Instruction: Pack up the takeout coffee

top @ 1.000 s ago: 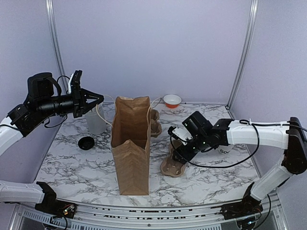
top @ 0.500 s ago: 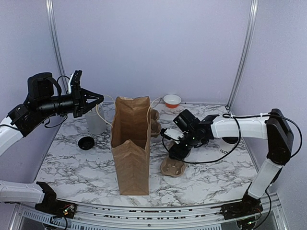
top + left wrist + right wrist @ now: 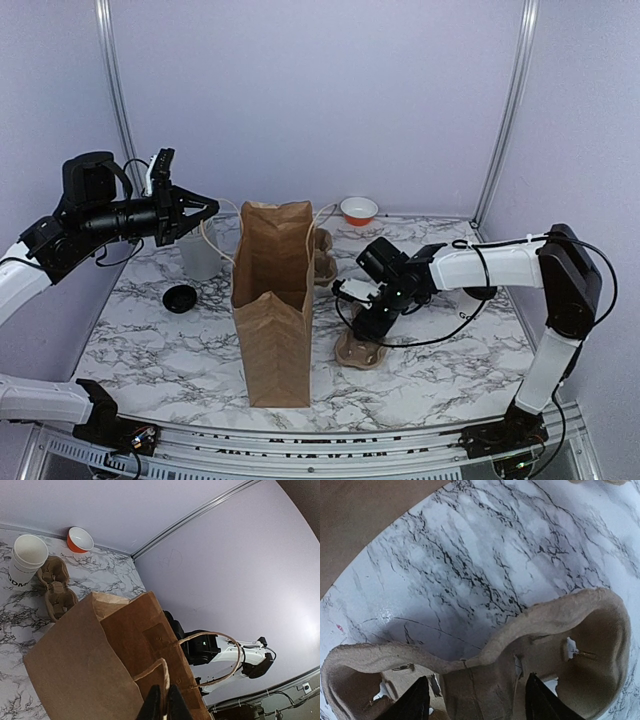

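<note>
Right gripper [image 3: 479, 702]: jaws apart, astride middle ridge of moulded cardboard cup carrier [image 3: 360, 350]; whether pads touch pulp, cannot tell. Carrier lies flat on marble table [image 3: 160, 350], just right of upright brown paper bag [image 3: 272, 310]. Left gripper [image 3: 161, 702]: jaws pinched together on bag handle [image 3: 163, 662], raised above bag's left side. Takeout coffee [image 3: 483, 293] stands on table right of carrier, mostly hidden behind right forearm [image 3: 490, 265], outside bag

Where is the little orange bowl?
In the top view the orange bowl sits at the back edge of the table, just right of the tall brown paper bag.
</note>
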Action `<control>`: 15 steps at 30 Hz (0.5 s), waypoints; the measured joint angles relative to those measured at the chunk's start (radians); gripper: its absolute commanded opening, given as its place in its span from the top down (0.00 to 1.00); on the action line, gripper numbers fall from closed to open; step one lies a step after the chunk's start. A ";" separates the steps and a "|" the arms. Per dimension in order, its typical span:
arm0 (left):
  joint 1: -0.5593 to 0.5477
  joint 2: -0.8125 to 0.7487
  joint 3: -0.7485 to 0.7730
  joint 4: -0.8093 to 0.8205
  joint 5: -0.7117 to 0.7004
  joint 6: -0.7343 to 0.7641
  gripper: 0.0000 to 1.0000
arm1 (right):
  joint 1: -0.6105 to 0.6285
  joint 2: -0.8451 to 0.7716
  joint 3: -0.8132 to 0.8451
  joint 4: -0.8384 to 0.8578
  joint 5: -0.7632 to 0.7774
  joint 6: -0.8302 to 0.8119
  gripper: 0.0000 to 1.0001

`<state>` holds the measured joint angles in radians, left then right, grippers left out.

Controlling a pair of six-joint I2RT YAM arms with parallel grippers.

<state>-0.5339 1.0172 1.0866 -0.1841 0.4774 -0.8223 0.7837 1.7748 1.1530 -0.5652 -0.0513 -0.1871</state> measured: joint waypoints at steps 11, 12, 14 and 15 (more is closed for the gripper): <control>0.000 0.015 0.000 0.000 0.000 -0.002 0.91 | 0.004 0.000 0.000 -0.014 0.035 0.094 0.53; 0.000 0.017 0.000 0.001 0.001 -0.003 0.91 | 0.004 0.000 0.000 -0.019 0.038 0.113 0.53; 0.000 0.021 0.000 0.001 0.001 -0.004 0.91 | 0.004 0.000 0.000 -0.024 0.042 0.153 0.54; 0.000 0.023 0.000 0.001 0.001 -0.004 0.91 | 0.004 0.000 0.001 -0.027 0.043 0.174 0.54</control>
<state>-0.5339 1.0397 1.0870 -0.1829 0.4786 -0.8261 0.7879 1.7748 1.1538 -0.5926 -0.0086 -0.0128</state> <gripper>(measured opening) 0.089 0.465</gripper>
